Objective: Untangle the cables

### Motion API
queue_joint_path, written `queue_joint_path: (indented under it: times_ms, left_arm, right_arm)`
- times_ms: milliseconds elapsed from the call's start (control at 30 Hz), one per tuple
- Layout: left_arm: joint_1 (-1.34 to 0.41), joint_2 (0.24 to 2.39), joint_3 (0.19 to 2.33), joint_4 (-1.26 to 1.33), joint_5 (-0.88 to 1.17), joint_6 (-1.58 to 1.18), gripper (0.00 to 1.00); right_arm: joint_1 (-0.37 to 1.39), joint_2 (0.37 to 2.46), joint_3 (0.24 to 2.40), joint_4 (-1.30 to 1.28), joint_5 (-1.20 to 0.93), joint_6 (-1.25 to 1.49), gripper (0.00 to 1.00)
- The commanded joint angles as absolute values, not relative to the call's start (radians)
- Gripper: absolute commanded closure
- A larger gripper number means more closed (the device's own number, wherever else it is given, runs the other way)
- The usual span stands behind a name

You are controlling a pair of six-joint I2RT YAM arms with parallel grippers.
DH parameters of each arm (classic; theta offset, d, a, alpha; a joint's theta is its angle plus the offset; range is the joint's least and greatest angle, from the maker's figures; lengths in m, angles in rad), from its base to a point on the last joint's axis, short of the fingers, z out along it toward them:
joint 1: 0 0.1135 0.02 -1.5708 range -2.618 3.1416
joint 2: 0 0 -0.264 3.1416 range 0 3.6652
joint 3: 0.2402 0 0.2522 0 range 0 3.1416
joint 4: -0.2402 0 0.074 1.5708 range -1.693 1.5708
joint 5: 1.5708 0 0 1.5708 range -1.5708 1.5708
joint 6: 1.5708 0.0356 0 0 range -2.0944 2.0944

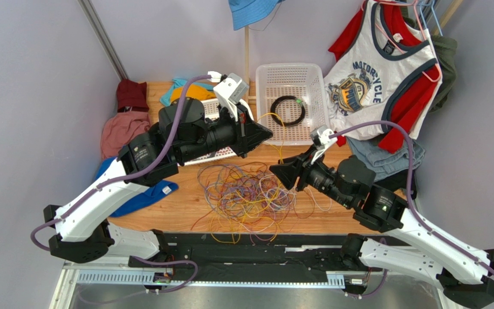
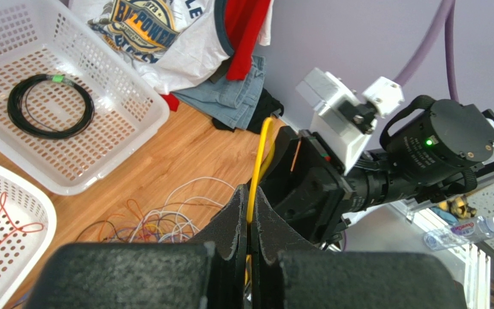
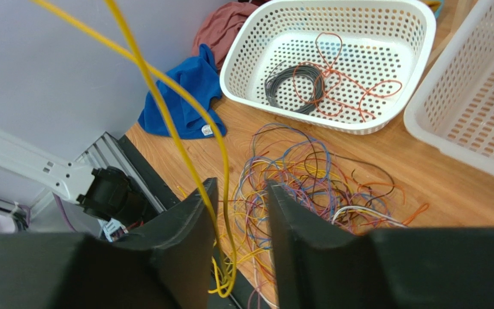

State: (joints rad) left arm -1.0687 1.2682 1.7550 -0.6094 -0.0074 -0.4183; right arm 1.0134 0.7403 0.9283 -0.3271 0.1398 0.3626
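We see the worktop [image 1: 185,207] with a shirt [image 1: 359,90] hanging behind it, printed "MOTORCYCLE", its smaller lettering unreadable. The cables [image 1: 246,193] lie tangled mid-worktop between the arms. Our left hand [image 2: 248,206] pinches one yellow cable [image 2: 259,154]; the right hand [image 3: 240,190] stands spread, yellow cable passing between its fingers.

cables [image 1: 246,193] on table [image 1: 179,215], before basket [image 1: 293,66] holding coil [image 1: 287,111]

Pale walls [image 1: 37,77], wooden desk [image 1: 188,193].
Walls rise beyond and beside the left end effector [image 1: 267,135]; the desk lies beneath it.
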Motion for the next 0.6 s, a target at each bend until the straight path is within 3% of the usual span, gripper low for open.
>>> queue_joint_path:
  times_ms: [0,100,167,267,300,333,367,567]
  left_arm:
    - [-1.075,1.238,1.747,-0.575,0.006,-0.430,1.00]
    - [-1.075,1.201,1.691,-0.558,-0.024,-0.422,1.00]
    - [-1.075,1.166,1.633,-0.545,-0.040,-0.419,1.00]
    - [-1.075,1.117,1.547,-0.537,-0.093,-0.417,0.63]
    - [-1.075,1.103,1.523,-0.549,-0.147,-0.420,0.43]
    - [-1.075,1.089,1.473,-0.563,-0.185,-0.429,0.34]
    - [-1.075,1.059,1.445,-0.577,-0.231,-0.445,0.10]
    - [-1.074,0.892,1.157,-0.640,-0.491,-0.606,0.05]
  right_arm:
    - [1.015,0.765,0.934,-0.275,0.186,0.344,0.78]
    - [1.015,0.759,0.959,-0.287,0.212,0.333,1.00]
    - [1.015,0.756,1.001,-0.320,0.244,0.322,1.00]
    - [1.015,0.764,1.070,-0.388,0.314,0.295,1.00]
    - [1.014,0.770,1.136,-0.412,0.334,0.272,1.00]
    - [1.015,0.790,1.170,-0.458,0.385,0.259,1.00]
    - [1.015,0.802,1.211,-0.483,0.412,0.243,1.00]
    - [1.008,0.937,1.503,-0.584,0.577,0.132,1.00]
